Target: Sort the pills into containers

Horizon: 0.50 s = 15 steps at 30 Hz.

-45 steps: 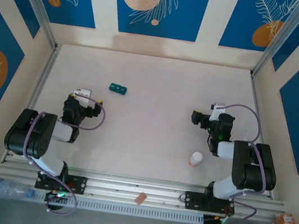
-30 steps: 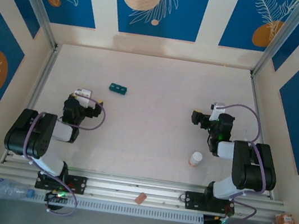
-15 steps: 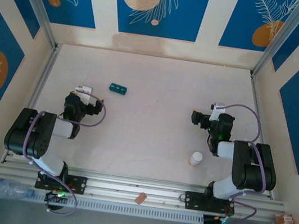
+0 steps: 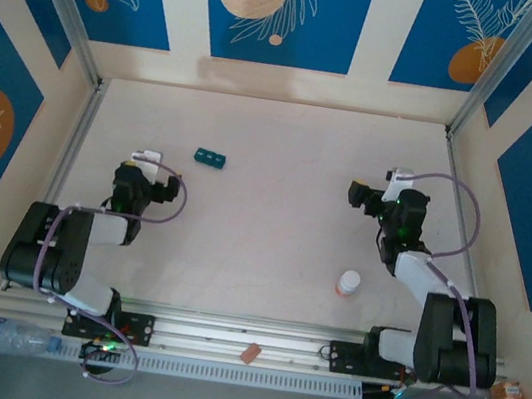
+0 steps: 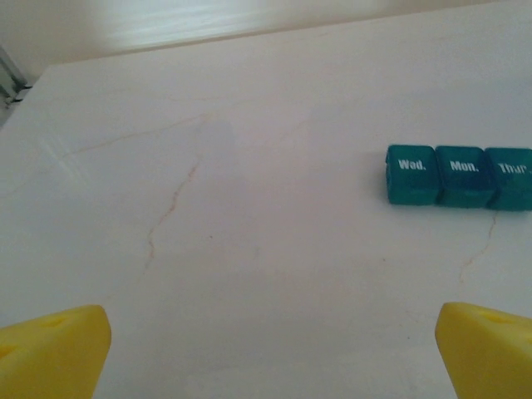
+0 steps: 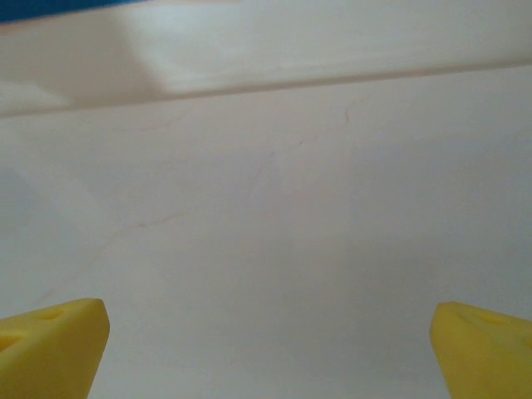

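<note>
The containers (image 4: 210, 157) are a dark teal strip of three square compartments lying on the pale table, left of centre towards the back. In the left wrist view the containers (image 5: 457, 174) sit ahead and to the right, lids marked with day names. My left gripper (image 4: 147, 163) is a short way to their near left, and the left gripper (image 5: 270, 357) stands open over bare table, its yellow fingertips (image 5: 50, 349) wide apart. My right gripper (image 4: 360, 196) is on the table's right side, and the right gripper (image 6: 268, 349) is open with nothing between its fingers. The pills are out of view.
A small white bottle with an orange band (image 4: 348, 282) stands near the right arm's base. A plastic water bottle (image 4: 7, 333) lies beyond the front rail at left. A small brown piece (image 4: 250, 353) rests on the rail. Walls and metal posts enclose the table.
Both arms have stretched away from their bases. The left gripper moved slightly towards the back; the right gripper rose towards the back and a little right. Both stayed open.
</note>
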Motion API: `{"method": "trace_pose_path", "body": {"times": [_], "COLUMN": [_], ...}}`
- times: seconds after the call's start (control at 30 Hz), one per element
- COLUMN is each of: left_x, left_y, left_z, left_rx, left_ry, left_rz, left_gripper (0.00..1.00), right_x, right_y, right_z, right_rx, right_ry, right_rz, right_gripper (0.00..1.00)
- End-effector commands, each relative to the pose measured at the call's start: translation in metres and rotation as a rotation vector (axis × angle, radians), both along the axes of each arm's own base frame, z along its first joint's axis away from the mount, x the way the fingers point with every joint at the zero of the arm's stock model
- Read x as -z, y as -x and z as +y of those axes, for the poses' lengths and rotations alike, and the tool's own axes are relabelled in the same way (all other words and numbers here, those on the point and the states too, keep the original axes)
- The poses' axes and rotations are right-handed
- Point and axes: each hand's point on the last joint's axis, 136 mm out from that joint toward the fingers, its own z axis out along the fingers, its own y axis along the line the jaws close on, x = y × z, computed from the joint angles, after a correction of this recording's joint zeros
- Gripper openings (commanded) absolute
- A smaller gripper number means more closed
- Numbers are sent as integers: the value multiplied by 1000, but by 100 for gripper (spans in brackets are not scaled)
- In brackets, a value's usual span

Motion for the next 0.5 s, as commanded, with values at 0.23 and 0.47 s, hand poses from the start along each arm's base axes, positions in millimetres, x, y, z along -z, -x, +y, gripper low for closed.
{"method": "trace_pose_path", "body": {"times": [0.23, 0.47], "left_x": [-79, -97], "left_y": [0, 12], "left_z": [-1, -11], "left_rx": [-53, -105], "left_ry": [149, 478], "left_rz": [-60, -35], "left_gripper": [100, 100], "right_x": [-72, -84], "right_y": [-6, -20], "right_z": [17, 150], "right_rx": [12, -372], "right_ry": [-523, -338], "right_rz": [213, 376], "right_gripper": [99, 99]}}
